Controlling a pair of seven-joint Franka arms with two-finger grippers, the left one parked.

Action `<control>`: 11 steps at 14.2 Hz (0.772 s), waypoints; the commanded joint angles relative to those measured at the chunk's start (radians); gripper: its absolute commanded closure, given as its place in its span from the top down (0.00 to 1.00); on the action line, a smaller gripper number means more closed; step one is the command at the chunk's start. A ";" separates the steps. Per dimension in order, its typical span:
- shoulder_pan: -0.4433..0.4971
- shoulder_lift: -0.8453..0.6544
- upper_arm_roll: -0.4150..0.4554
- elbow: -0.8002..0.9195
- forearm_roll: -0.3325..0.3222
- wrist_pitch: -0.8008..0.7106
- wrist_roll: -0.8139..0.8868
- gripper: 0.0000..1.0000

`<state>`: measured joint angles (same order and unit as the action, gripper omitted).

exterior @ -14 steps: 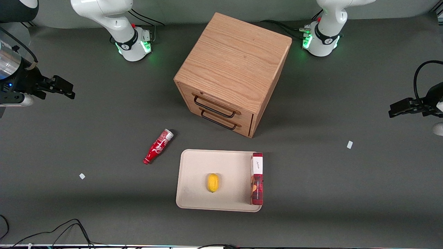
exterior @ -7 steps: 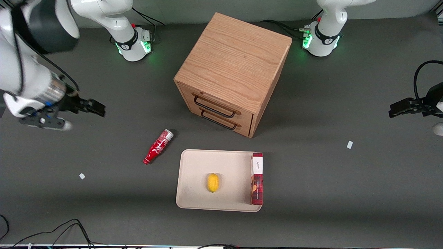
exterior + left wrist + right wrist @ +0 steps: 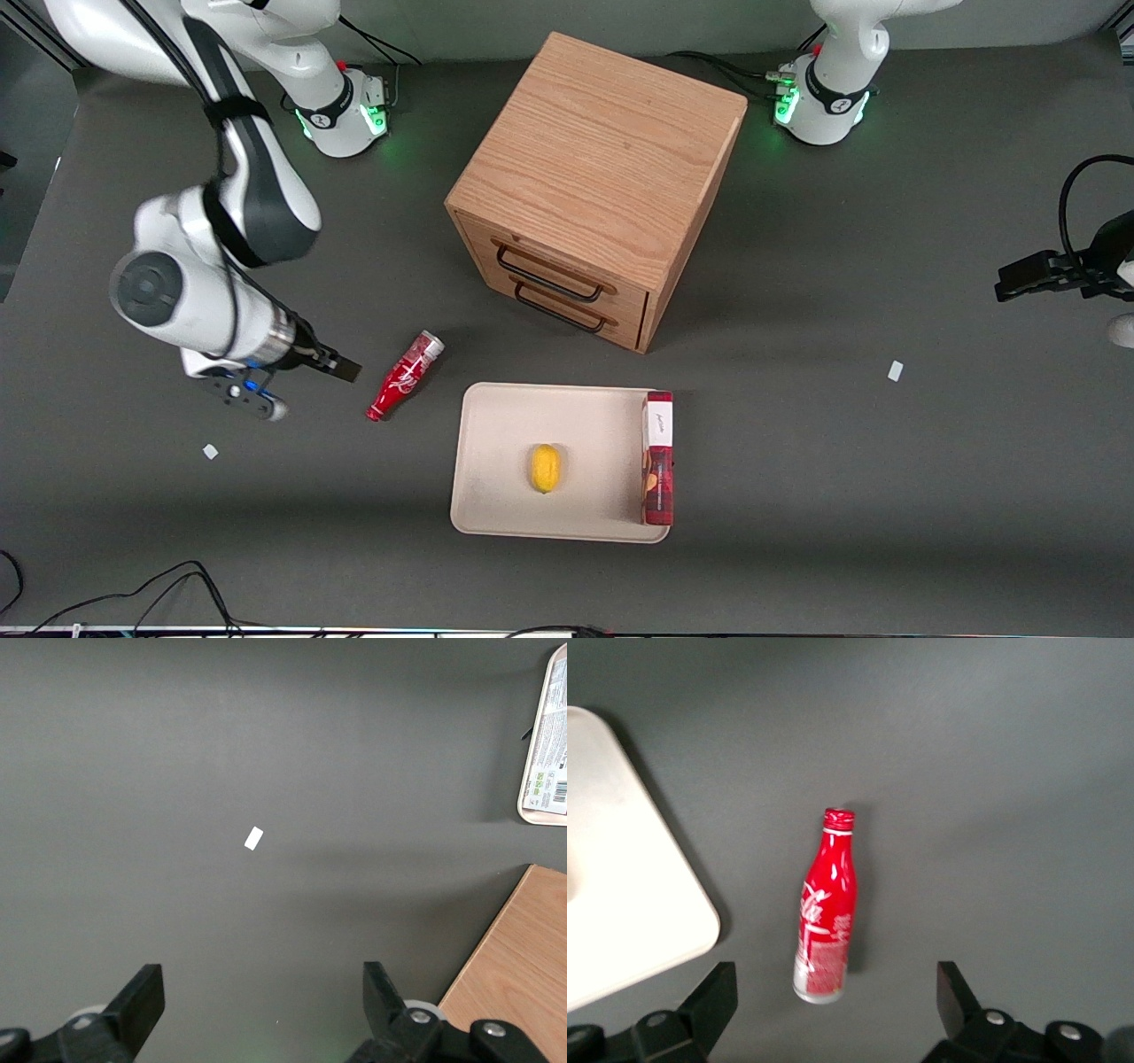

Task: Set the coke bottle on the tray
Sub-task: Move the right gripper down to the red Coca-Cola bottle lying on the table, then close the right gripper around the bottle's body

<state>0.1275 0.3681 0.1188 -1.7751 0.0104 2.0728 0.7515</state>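
Worktop [image 3: 797, 461] is dark grey matte, one continuous mat. Black cables [image 3: 168, 589] trail along its edge nearest the front camera, at the working arm's end. Two small white scraps on the mat: one [image 3: 210, 451] near the working arm's end, the other [image 3: 895, 370] toward the parked arm's end.

Wooden drawer cabinet [image 3: 602, 177] sits mid-table, rotated, two dark handles [image 3: 554, 275] facing the front camera at an angle.

Tray [image 3: 496, 496] lies flat on the worktop, nearer the front camera than the cabinet. On it: a yellow lemon [image 3: 545, 467] about centre, and a red box [image 3: 657, 461] with a white end along the tray edge toward the parked arm's end.

Coke bottle [image 3: 405, 375] is on its side on the bare mat, off the tray, just beside the tray corner toward the working arm's end. Cap end points toward the front camera, silvery base toward the cabinet. Not touching the tray; the wrist view shows a gap between bottle [image 3: 826, 911] and the tray's rounded corner [image 3: 673, 930].

Right arm reaches out over the mat, elbow high, wrist pitched down. Gripper [image 3: 341, 366] hangs above the mat just beside the bottle, toward the working arm's end of it, no contact. Jaws wide apart, nothing between them; the wrist view shows the bottle's base between the two fingertips [image 3: 713, 997], below them.
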 commanded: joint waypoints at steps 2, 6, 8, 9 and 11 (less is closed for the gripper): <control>0.006 0.073 0.015 -0.116 0.003 0.228 0.112 1.00; 0.008 0.153 0.021 -0.132 -0.003 0.311 0.147 1.00; 0.009 0.183 0.022 -0.130 -0.003 0.320 0.157 1.00; 0.009 0.190 0.022 -0.132 -0.003 0.322 0.160 1.00; 0.009 0.199 0.022 -0.133 -0.003 0.342 0.158 1.00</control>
<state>0.1316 0.5602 0.1383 -1.9090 0.0104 2.3843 0.8796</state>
